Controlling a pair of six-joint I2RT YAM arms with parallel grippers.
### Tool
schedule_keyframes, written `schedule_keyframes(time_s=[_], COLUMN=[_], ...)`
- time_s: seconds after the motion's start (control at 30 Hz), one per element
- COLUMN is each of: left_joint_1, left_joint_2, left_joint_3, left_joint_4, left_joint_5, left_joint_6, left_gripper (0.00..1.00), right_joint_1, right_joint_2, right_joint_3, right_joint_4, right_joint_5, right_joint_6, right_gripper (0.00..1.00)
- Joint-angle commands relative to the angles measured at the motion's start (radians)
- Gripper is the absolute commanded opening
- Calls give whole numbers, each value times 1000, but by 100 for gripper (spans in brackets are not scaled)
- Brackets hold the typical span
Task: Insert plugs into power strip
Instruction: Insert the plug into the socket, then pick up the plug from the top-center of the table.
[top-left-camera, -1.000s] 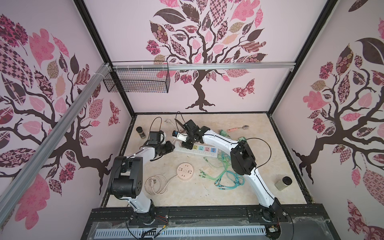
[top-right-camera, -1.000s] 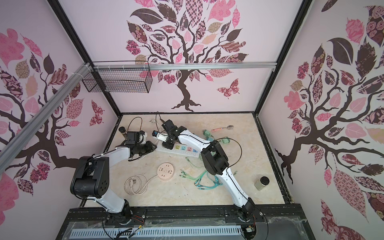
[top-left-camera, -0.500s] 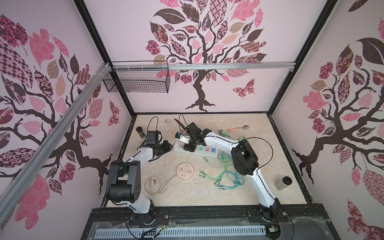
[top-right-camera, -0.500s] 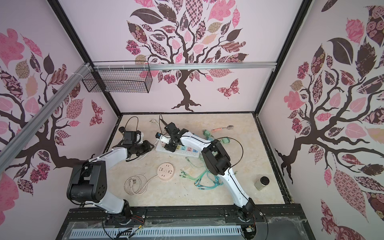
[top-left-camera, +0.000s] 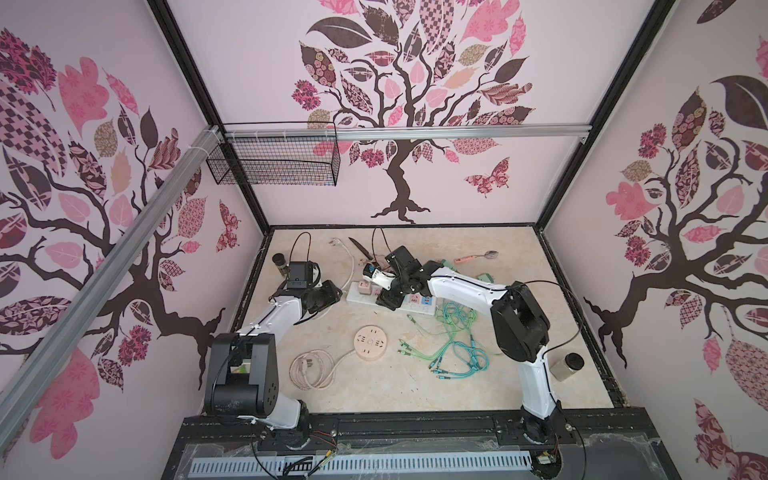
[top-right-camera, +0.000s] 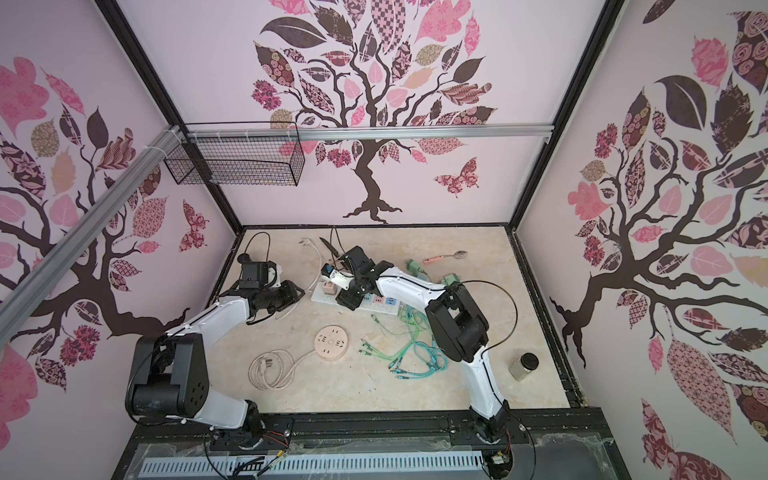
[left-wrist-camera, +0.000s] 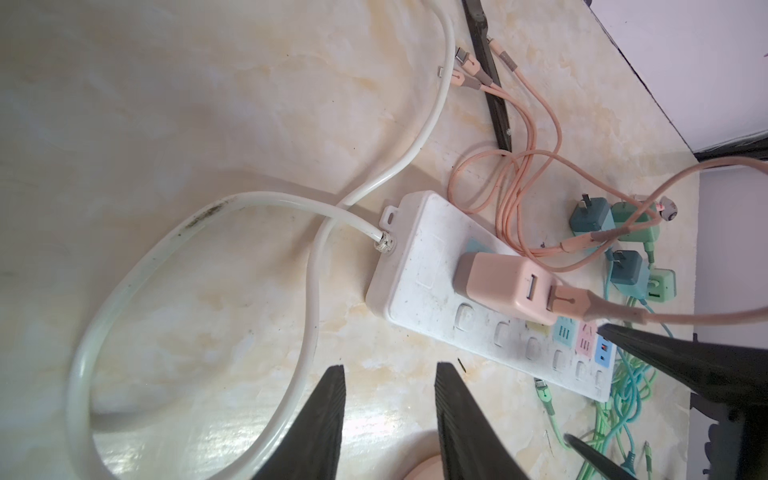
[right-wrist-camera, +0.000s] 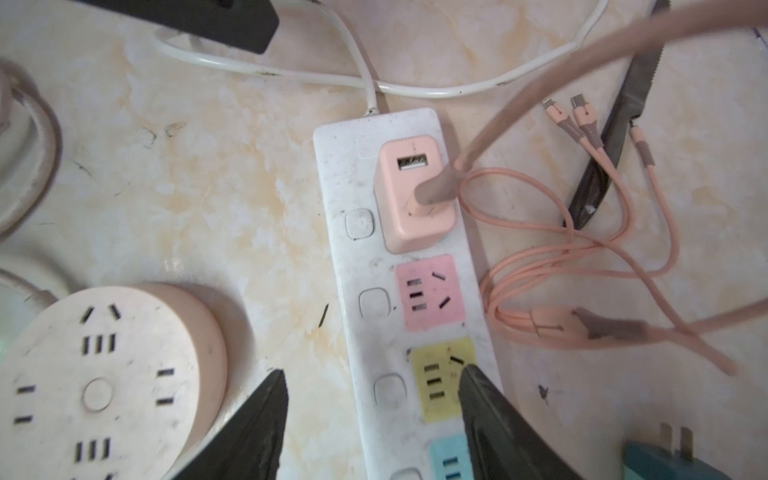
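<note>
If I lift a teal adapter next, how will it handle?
The teal adapter looks small, boxy and rigid: probably light and easy to pinch. It seems tethered into the green-teal cable tangle, so it will likely drag floppy cord and may snag.

The long white power strip (right-wrist-camera: 341, 266) lies flat with a peach-pink plug (right-wrist-camera: 415, 195) seated in the socket nearest its cord end, its pink, yellow and blue faces bare, while two teal plugs (left-wrist-camera: 590, 218) and two mint-green plugs (left-wrist-camera: 661, 284) lie loose just beside it.
</note>
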Motion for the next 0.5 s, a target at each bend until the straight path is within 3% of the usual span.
schedule_keyframes(time_s=[0.0,0.3,0.47], left_joint_1=[6,6,7], left_joint_2=[-38,-120,-176], left_joint_3=[35,45,62], left_joint_4=[-46,-117,-179], left_joint_5=[-9,3,8], left_joint_6=[1,5,31], left_gripper=[44,52,54], right_joint_1=[-19,-88,-115], right_joint_2=[-126,-381,-485], right_joint_3=[-78,-339,-422], right_joint_4=[44,167,204], right_joint_5=[-31,-93,-49], right_joint_6=[53,184,235], right_gripper=[70,73,75])
